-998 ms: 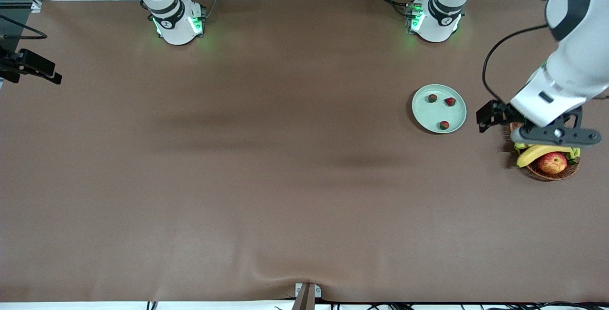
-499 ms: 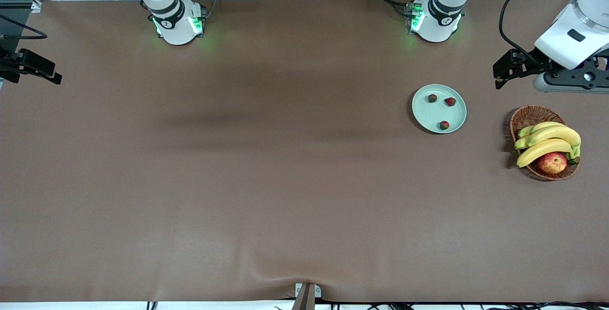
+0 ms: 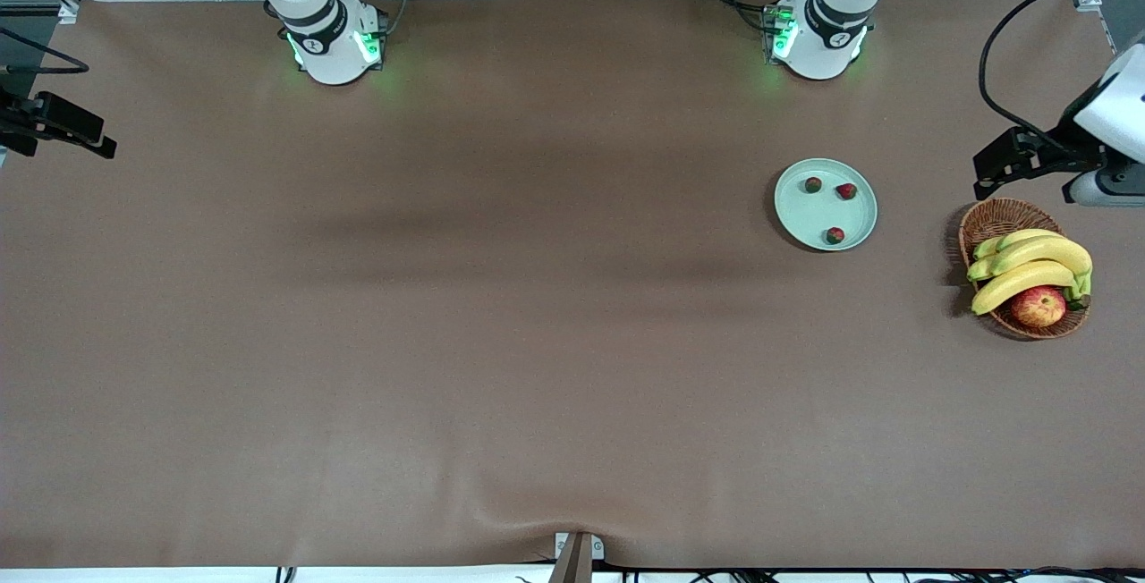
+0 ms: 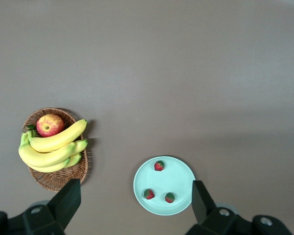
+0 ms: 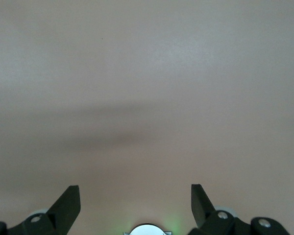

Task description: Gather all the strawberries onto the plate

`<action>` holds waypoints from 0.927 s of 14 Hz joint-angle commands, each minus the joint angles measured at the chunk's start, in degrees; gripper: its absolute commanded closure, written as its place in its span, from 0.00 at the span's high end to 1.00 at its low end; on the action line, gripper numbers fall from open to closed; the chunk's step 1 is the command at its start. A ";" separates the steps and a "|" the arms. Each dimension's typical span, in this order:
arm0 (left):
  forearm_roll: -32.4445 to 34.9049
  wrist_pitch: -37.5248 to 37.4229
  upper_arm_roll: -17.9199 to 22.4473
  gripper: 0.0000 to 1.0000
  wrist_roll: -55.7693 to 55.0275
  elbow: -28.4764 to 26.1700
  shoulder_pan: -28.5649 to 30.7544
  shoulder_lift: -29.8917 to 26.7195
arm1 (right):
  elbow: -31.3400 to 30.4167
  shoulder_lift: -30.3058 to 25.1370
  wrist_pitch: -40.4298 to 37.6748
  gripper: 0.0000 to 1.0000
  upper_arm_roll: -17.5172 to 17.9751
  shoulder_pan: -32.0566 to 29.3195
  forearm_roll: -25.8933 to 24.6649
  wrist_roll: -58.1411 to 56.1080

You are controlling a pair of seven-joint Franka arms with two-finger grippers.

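The pale mint-green plate lies toward the left arm's end of the table. Three strawberries rest in it: two on the side nearer the robot bases, and one nearer the front camera. The left wrist view shows the same berries. My left gripper hangs open and empty high above the table, near the basket, its wrist at the table's end. My right gripper is open and empty over bare table near its own base.
A brown wicker basket with bananas and a red-yellow apple stands between the plate and the left arm's end of the table. The brown tablecloth is wrinkled near the front edge.
The left arm's hand has pulled up and away from over the basket toward the table's end, uncovering the bananas. The strawberries and plate have not moved.
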 commanded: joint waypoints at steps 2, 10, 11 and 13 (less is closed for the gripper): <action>-0.96 0.48 0.46 1.00 1.17 -0.55 -0.48 -0.72 | 0.70 -0.12 -0.85 1.00 0.33 -0.30 -0.15 0.08; -1.93 0.48 0.46 1.00 0.12 -0.46 -0.48 -0.63 | 0.70 -0.12 -0.85 1.00 0.33 -0.21 -0.15 0.17; -1.93 0.48 0.46 1.00 -0.05 -0.46 -0.48 -0.54 | 0.70 -0.12 -0.85 1.00 0.33 -0.21 -0.15 0.08; -1.93 0.48 0.46 1.00 -0.76 -0.55 -0.47 -0.37 | 0.70 -0.12 -0.94 1.00 0.33 -0.21 -0.06 0.17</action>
